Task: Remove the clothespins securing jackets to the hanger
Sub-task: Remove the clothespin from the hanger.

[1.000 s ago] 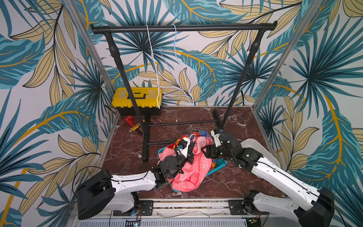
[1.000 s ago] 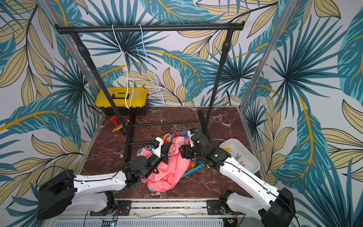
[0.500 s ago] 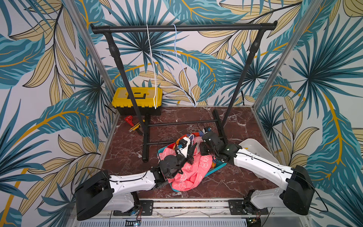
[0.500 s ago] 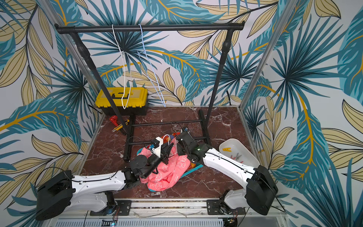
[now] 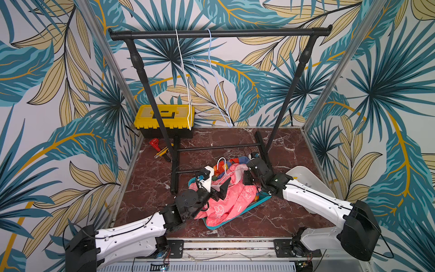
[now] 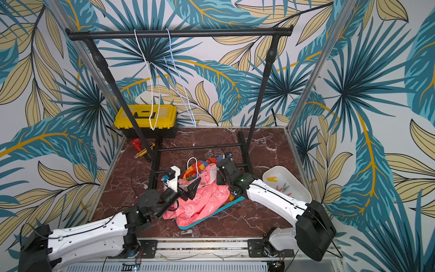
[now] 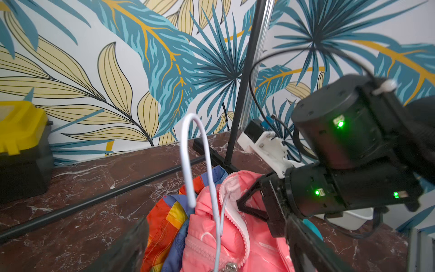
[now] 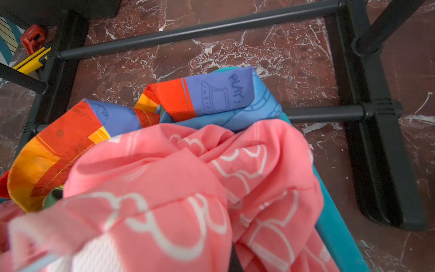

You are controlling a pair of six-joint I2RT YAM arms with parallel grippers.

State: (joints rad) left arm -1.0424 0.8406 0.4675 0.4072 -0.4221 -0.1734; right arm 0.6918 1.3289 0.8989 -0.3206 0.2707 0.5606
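- Left hand point(image 7: 215, 221): fingers spread wide and gripping nothing. The wire neck of the white hanger point(image 7: 193, 160) rises between them. I read this as a stance ready to close on the neck or on a peg near it.
- Right hand point(image 7: 240, 203): fingers together, tip pressed into the zip-edged collar of the pink jacket point(image 7: 235, 235). Cannot tell whether cloth or a peg is nipped there, because the right wrist view shows bunched pink fabric close to the lens.
- Likely reason: pinning the collar keeps the heap from dragging while the other hand works at the hanger.
- Hanger: the hook stands upright out of the heap, long axis near vertical and bend uppermost. Its free tip hangs over the rainbow-striped jacket point(image 8: 211, 94).
- Jackets: heaped on a teal tray point(image 8: 336, 226) on the marble worktop point(image 5: 282, 212), by the foot of the rack. The pink one lies on top, the striped one beneath and toward the rack.
- Clothespins: none made out on the jackets. A yellow clothespin point(image 6: 271, 179), a grey one point(image 6: 285, 187) and a red one point(image 6: 279, 188) lie flat in the white bin point(image 6: 296, 181) beside the right arm, well apart from the heap. They are too small to tell which way their jaws point.
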